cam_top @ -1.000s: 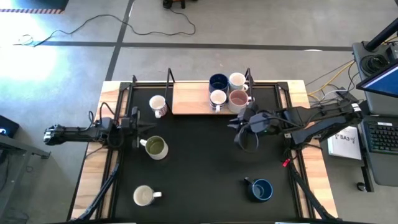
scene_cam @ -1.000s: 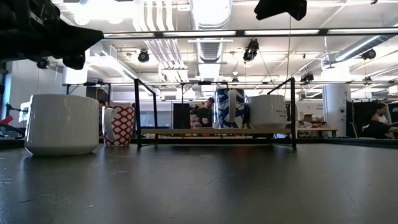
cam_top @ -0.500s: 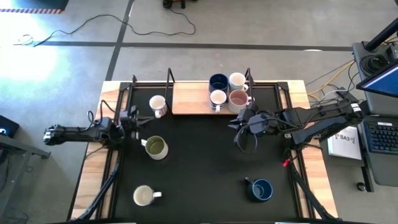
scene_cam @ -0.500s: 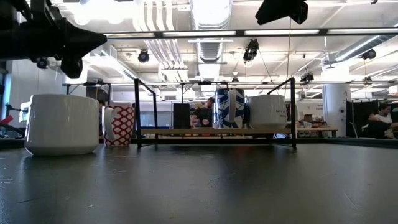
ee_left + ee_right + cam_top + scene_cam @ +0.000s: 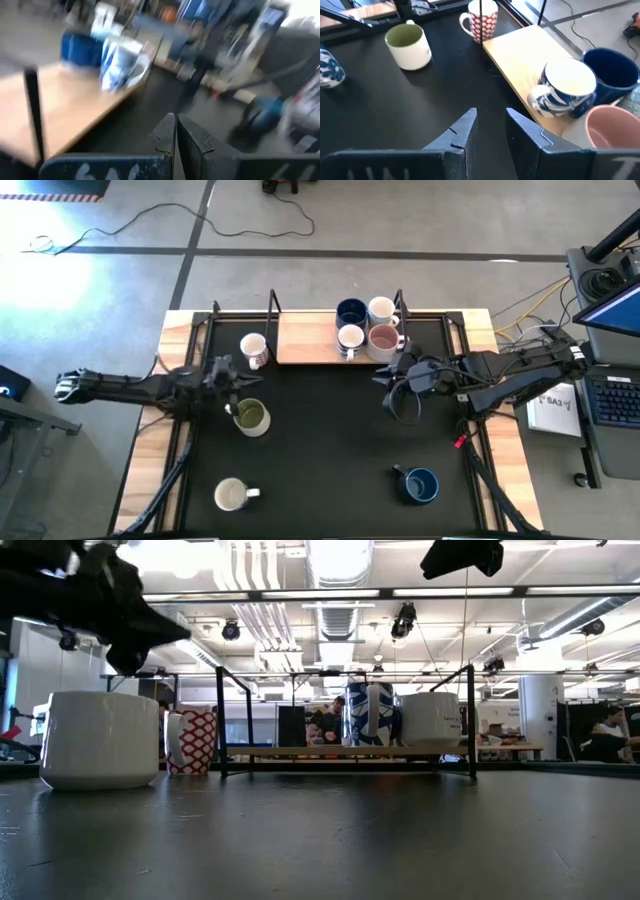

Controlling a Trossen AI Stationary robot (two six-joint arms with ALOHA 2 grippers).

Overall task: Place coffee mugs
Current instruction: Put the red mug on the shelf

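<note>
On the wooden board (image 5: 310, 338) at the table's far side stand a dark blue mug (image 5: 350, 311), a white mug (image 5: 381, 309), a white-and-blue mug (image 5: 567, 90) and a pinkish mug (image 5: 383, 340). A red-print mug (image 5: 255, 348), a green-lined mug (image 5: 250, 417), a white mug (image 5: 232, 494) and another dark blue mug (image 5: 420, 484) stand on the black mat. My left gripper (image 5: 236, 385) hovers shut just left of the green-lined mug. My right gripper (image 5: 490, 112) hangs open above the mat, near the board's right end, with nothing between its fingers.
A black metal frame (image 5: 273, 305) with upright posts surrounds the board. A loop of cable (image 5: 405, 408) hangs under my right arm. Bare mat lies in the middle of the table (image 5: 330, 440). People and desks show in the room beyond the far edge.
My left gripper has reached out toward the table's right, closer to the green-lined mug, and has rolled about its own axis; its fingers stay shut. No mug has moved.
</note>
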